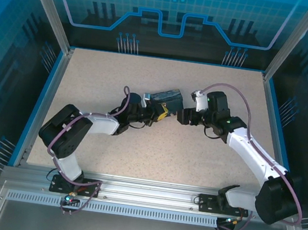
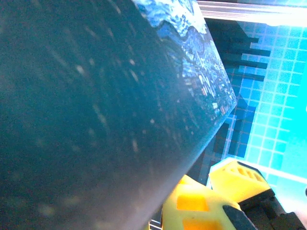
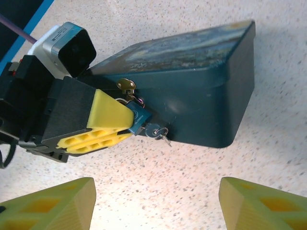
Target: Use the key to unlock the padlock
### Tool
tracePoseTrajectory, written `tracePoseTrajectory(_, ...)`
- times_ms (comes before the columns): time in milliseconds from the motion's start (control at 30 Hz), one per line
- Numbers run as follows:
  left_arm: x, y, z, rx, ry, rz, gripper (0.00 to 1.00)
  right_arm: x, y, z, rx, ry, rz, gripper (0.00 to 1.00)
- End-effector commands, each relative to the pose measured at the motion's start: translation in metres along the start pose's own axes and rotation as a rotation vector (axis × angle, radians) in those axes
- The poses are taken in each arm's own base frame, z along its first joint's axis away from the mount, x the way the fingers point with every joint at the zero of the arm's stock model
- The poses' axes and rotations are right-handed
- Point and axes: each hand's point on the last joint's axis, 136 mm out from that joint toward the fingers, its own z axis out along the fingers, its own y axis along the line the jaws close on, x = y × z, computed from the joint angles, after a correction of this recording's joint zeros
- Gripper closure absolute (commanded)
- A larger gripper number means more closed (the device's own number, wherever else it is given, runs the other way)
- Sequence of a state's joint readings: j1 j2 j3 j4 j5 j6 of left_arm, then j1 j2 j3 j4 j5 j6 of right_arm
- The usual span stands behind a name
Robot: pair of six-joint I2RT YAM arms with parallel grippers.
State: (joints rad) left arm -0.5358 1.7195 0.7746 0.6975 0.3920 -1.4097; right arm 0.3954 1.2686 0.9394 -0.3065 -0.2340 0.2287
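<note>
My left hand [image 3: 128,125] is clamped on the padlock [image 3: 139,119], steadying it at the tin's [image 3: 201,91] front wall. The key [image 3: 156,131] already sits in the padlock's lower end, at nine o'clock from my right hand [image 3: 157,191], which faces it well above the surface [image 3: 192,167], fingers apart. Next, I judge: advance, pinch the key's head squarely, then twist.
</note>
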Motion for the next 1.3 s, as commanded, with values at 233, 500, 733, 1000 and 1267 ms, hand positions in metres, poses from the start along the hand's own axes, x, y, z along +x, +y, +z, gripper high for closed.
tracePoseTrajectory(233, 0.0, -0.026, -0.006, -0.009, 0.061, 0.062, 1.0, -0.025, 0.015, 0.006, 0.072, -0.024, -0.243, 0.35)
tracePoseTrajectory(500, -0.004, -0.03, -0.008, -0.024, 0.079, 0.063, 1.0, -0.02, 0.01, 0.014, 0.236, -0.012, -0.479, 0.33)
tracePoseTrajectory(733, -0.006, -0.038, -0.011, -0.039, 0.099, 0.086, 1.0, -0.014, 0.011, 0.014, 0.326, -0.065, -0.616, 0.38)
tracePoseTrajectory(1000, -0.007, -0.044, -0.012, -0.045, 0.116, 0.094, 1.0, 0.002, 0.017, 0.015, 0.323, -0.104, -0.634, 0.41)
tracePoseTrajectory(1267, -0.007, -0.043, -0.012, -0.049, 0.122, 0.099, 1.0, 0.006, 0.024, 0.023, 0.27, -0.112, -0.624, 0.42)
